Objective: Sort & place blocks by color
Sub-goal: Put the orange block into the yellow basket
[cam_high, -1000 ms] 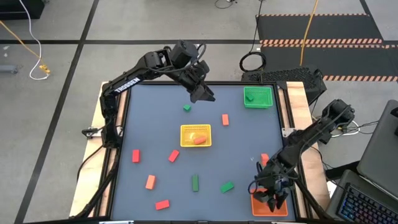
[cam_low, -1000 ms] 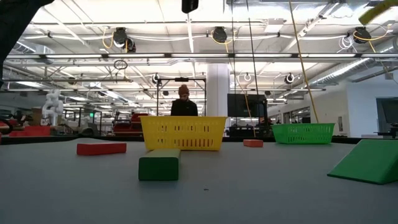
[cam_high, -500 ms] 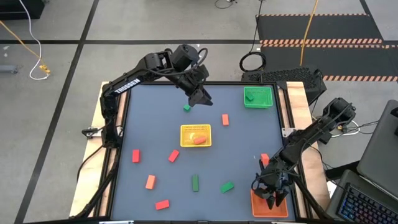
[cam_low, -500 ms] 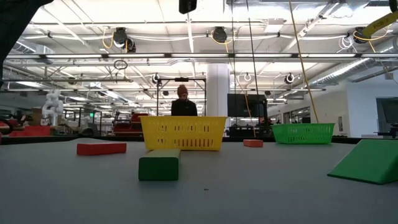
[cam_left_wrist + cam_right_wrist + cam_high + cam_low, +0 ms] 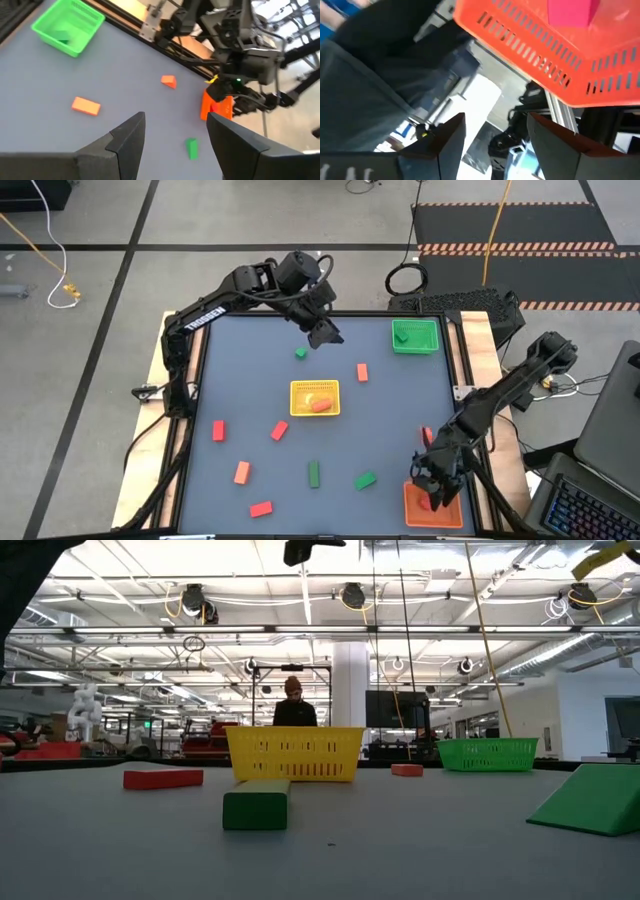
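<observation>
Red, orange-red and green blocks lie scattered flat on the dark table, among them a small green block [image 5: 300,354], an orange-red bar [image 5: 362,372] and a green bar [image 5: 314,473]. My left gripper [image 5: 323,333] hangs open above the far part of the table, just beyond that small green block, with nothing between its fingers [image 5: 175,117]. My right gripper [image 5: 433,488] is open over the orange tray [image 5: 452,515] at the near right corner. A red block [image 5: 572,10] lies inside that tray [image 5: 530,45].
A yellow tray [image 5: 315,387] at the table's middle holds an orange block [image 5: 320,405]. A green tray [image 5: 416,347] at the far right holds a green block [image 5: 403,336]. More blocks lie along the near half [image 5: 261,508]. A person stands far behind the table [image 5: 295,705].
My right gripper has drawn back a little from the orange tray, its arm swinging slightly toward the table's right, and a red block now shows in the tray below it. My left gripper has hovered almost in place near the small green block.
</observation>
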Available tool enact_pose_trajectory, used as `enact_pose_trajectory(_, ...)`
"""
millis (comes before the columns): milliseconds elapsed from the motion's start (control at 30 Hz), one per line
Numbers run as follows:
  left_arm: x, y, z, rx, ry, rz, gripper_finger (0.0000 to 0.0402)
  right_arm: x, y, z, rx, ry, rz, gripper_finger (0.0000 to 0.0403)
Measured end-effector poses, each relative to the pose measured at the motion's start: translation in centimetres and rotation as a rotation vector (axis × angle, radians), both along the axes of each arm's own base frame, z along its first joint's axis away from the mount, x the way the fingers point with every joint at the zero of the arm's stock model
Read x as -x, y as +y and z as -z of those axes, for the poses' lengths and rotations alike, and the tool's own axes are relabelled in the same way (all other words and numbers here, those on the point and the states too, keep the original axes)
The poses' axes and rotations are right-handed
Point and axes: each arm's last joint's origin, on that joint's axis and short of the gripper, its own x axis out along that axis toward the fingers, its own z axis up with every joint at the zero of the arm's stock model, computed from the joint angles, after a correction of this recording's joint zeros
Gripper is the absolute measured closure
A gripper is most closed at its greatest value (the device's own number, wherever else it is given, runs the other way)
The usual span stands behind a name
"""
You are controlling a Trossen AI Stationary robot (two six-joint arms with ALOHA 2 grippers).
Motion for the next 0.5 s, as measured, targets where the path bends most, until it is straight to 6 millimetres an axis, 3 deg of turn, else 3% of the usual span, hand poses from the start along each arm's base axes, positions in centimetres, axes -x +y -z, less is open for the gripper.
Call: enact_pose_trajectory(500, -0.2, -0.4, 0.1, -0.025, 0.029, -0.092, 0.0188, 1.8, -7.4, -0.4, 0.507, -0.068, 0.496, 0.0221)
